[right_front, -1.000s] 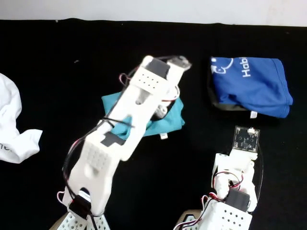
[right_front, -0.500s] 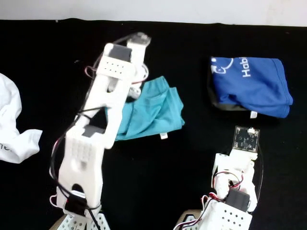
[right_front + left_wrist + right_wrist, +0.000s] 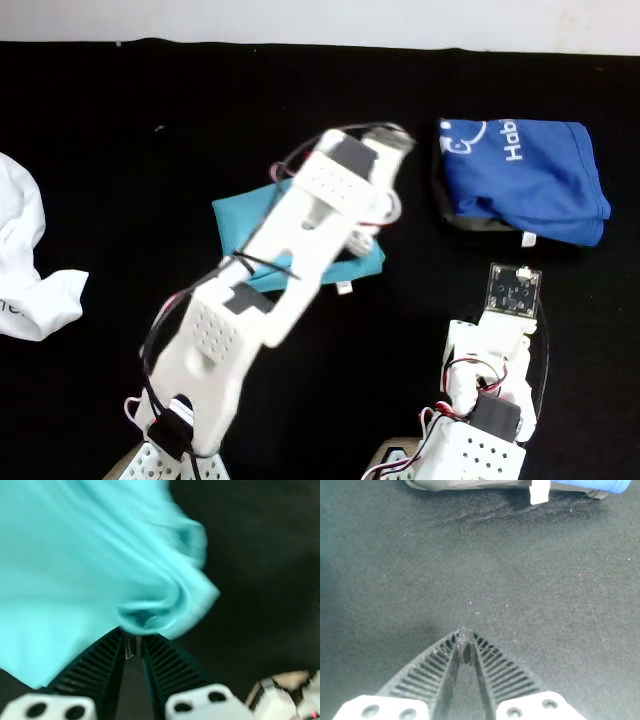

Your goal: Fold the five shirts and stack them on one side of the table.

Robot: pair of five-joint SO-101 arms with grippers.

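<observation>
A teal shirt [image 3: 243, 213] lies bunched in the middle of the black table, partly under my left arm [image 3: 300, 230]. In the left wrist view my left gripper [image 3: 134, 641] is shut on a rolled fold of the teal shirt [image 3: 75, 575]. A folded blue shirt [image 3: 525, 175] lies at the back right on top of a darker folded one [image 3: 470, 222]. A crumpled white shirt [image 3: 25, 260] sits at the left edge. My right gripper [image 3: 465, 644] is shut with nothing in it, just above the cloth, short of the blue stack's edge [image 3: 580, 485].
The right arm [image 3: 490, 400] rests folded at the front right. Black cloth [image 3: 120, 120] covers the whole table. A strip of bare cloth separates the teal shirt from the blue stack. A white wall runs along the back edge.
The left arm swung left and back, then swung right toward the blue stack. The right arm has not moved.
</observation>
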